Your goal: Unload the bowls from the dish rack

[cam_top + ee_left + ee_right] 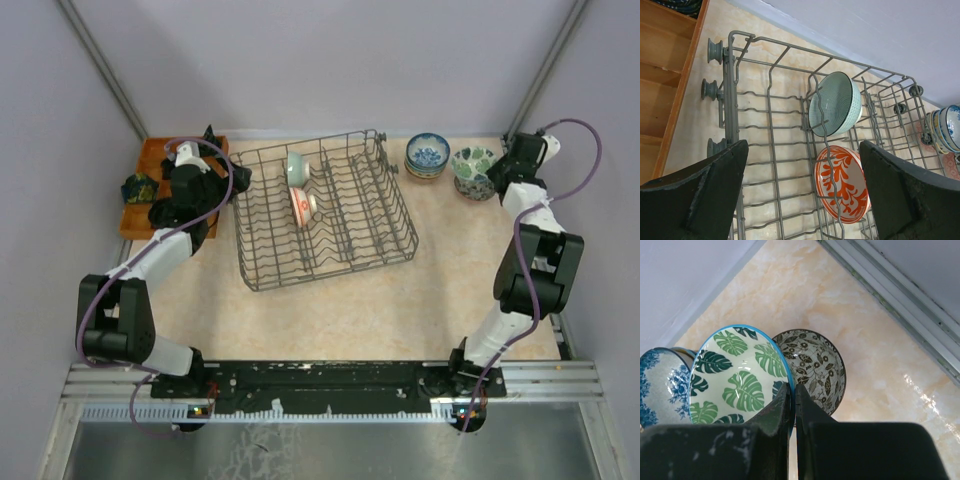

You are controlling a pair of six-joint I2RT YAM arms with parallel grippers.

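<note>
The dark wire dish rack (pixel 330 240) holds two bowls on edge between its tines: a pale green one (pixel 297 167) (pixel 835 102) and a red-and-white one (pixel 303 205) (pixel 842 182). My left gripper (pixel 222 186) (pixel 802 148) hangs open over the rack's left side, its fingers apart from both bowls. At the far right, my right gripper (pixel 503 165) (pixel 794 390) is shut on the blue rim of a green-leaf bowl (pixel 473 165) (pixel 737 372). That bowl is tilted over a dark floral bowl (pixel 817 365).
A stack of blue-and-white bowls (pixel 427 155) (pixel 657 385) (pixel 946 127) stands right of the rack. An orange compartmented tray (pixel 137 215) (pixel 662 75) with dark objects (pixel 137 187) lies left of it. Walls close in at the back and sides.
</note>
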